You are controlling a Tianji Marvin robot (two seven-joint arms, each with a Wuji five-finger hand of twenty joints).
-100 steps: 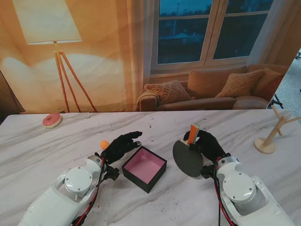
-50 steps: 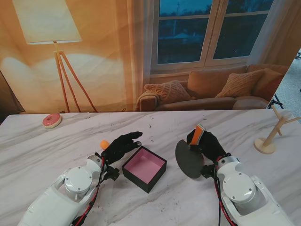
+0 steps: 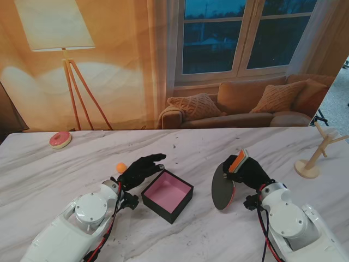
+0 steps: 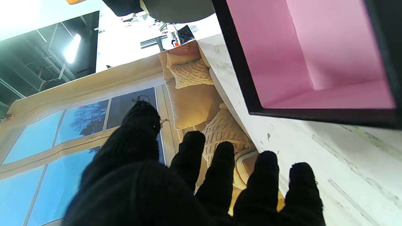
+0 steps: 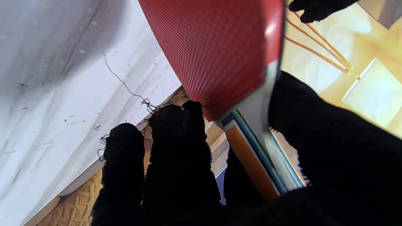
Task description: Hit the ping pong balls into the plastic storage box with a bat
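Our right hand (image 3: 248, 170), fingers wrapped round the bat (image 3: 223, 186) at lower right, should face the blade toward the ball (image 3: 120, 167) at centre left; our left hand (image 3: 139, 168) is spread, holding nothing.

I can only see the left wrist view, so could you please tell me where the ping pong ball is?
Observer: The orange ping pong ball lies on the table just left of the left hand, so the open hand sits between it and the box.
Operator: Thank you. Is the bat being held?
Observer: Yes, the right hand has its fingers closed on the handle of the bat, to the right of the box.
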